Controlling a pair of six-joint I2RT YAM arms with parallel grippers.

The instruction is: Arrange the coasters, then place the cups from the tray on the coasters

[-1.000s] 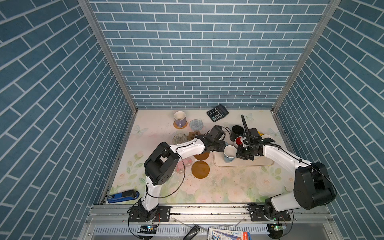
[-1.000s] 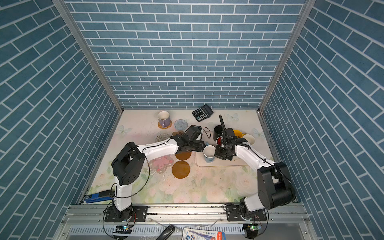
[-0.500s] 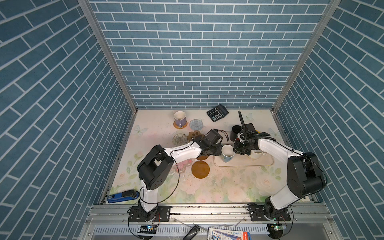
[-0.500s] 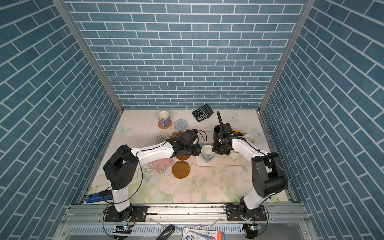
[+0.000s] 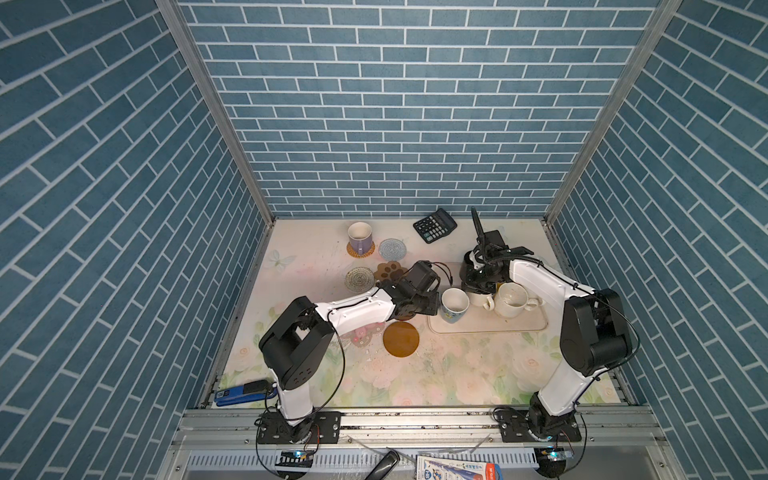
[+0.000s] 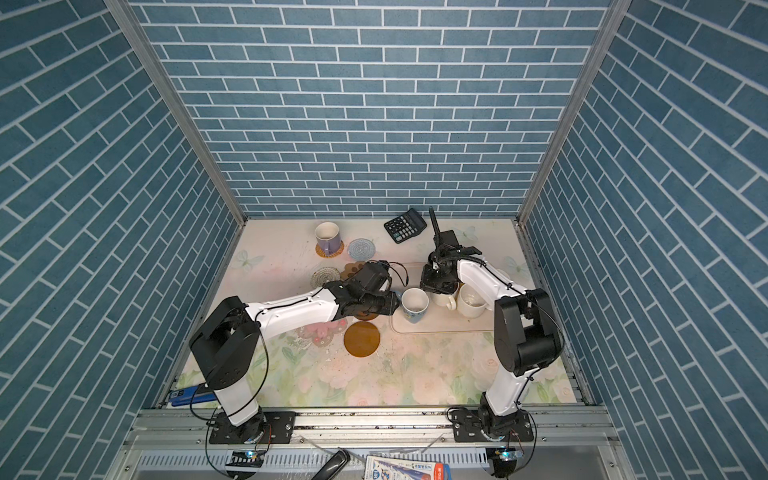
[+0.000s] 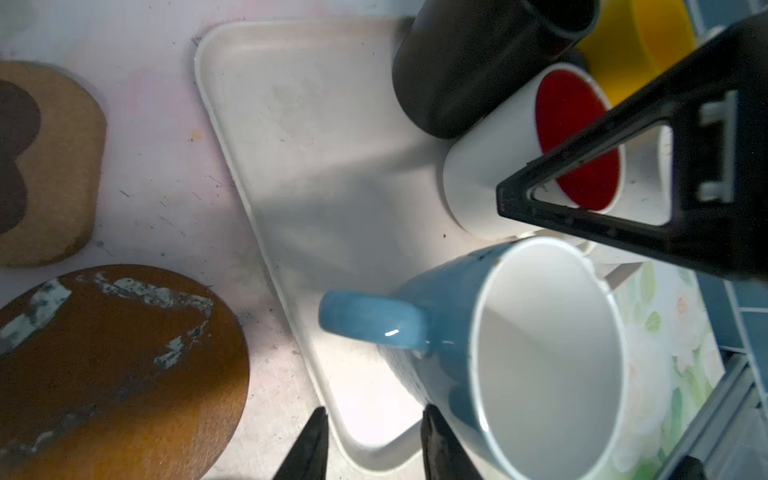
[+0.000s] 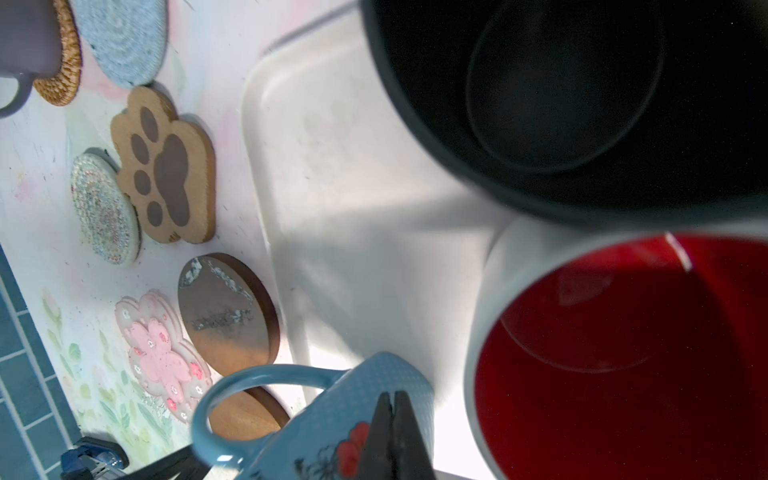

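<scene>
Left gripper point(image 7: 374, 412) stands part open and holds nothing. The blue mug's point(image 7: 540, 353) handle point(image 7: 374, 320) lies just ahead of its fingertips, not yet between them. The mug sits upright on the tray point(image 7: 311, 124), at the corner nearest this gripper. An amber disc point(image 7: 116, 365) lies on the worktop just beside the gripper, off the tray's rim, and looks like the handiest landing spot.

Right gripper point(image 8: 393, 399) is closed and empty. In the earlier frames it was close alongside the blue mug. It has since drawn back and now hangs over the black mug point(image 8: 561, 104) and the red-lined mug point(image 8: 602, 353). The blue mug is near its tips, but I cannot tell whether they touch.

Meanwhile the left arm has swung in toward the handle, now covering most of the disc under it. The mug itself sits about where it was. I read this as the job passing to the left arm. The grasp is lined up but not made: the gripper has to go forward until the handle is between its jaws, then close.

Only the lavender mug point(image 5: 360, 237) stands on a coaster, the woven coaster point(image 5: 356, 252), well beyond the left gripper. The other mugs are on the tray, so most of the placing is still to do.
</scene>
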